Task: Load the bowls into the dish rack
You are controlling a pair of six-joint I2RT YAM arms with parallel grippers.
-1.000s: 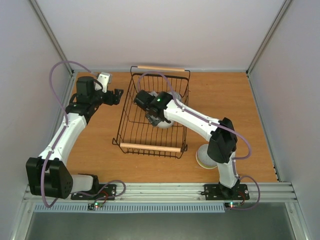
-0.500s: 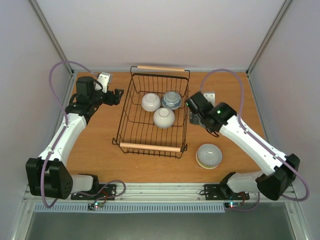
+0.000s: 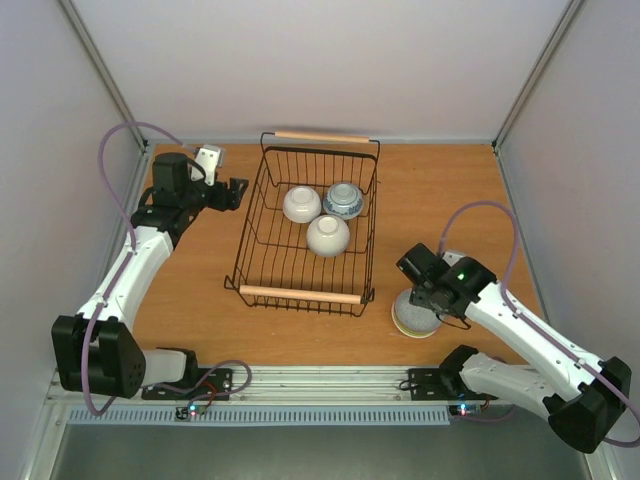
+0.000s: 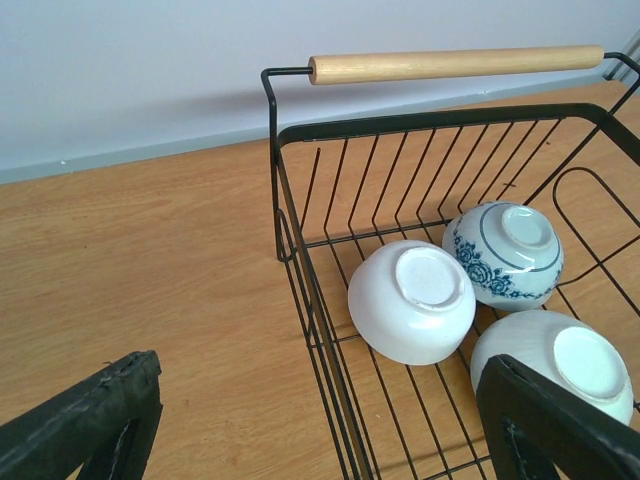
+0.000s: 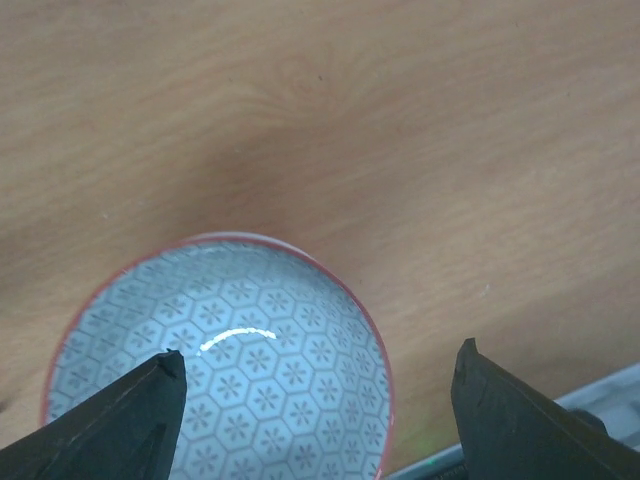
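The dish rack (image 3: 250, 235) stands mid-table and holds three upturned bowls: a white bowl (image 3: 301, 204), a blue-patterned bowl (image 3: 343, 199) and another white bowl (image 3: 327, 235). Through my left wrist view I see the same rack (image 4: 440, 122) with its white bowl (image 4: 412, 300), patterned bowl (image 4: 505, 255) and second white bowl (image 4: 555, 365). My left gripper (image 4: 320, 430) hangs open and empty at the rack's left side, also marked from above as the left gripper (image 3: 235, 192). A grey hexagon-patterned bowl (image 5: 230, 370) with a red rim sits upright at the front right. My right gripper (image 5: 320, 400) is open astride its rim, one finger over the inside.
The rack has a wooden handle at its far end (image 3: 322, 137) and one at its near end (image 3: 302, 294). The grey bowl (image 3: 412, 320) lies close to the metal rail (image 3: 320, 380) at the table's near edge. Enclosure walls bound left, right and back.
My right arm has left the rack, where a white bowl now lies, and swung right and down over the grey bowl at the front. The left arm has not moved.
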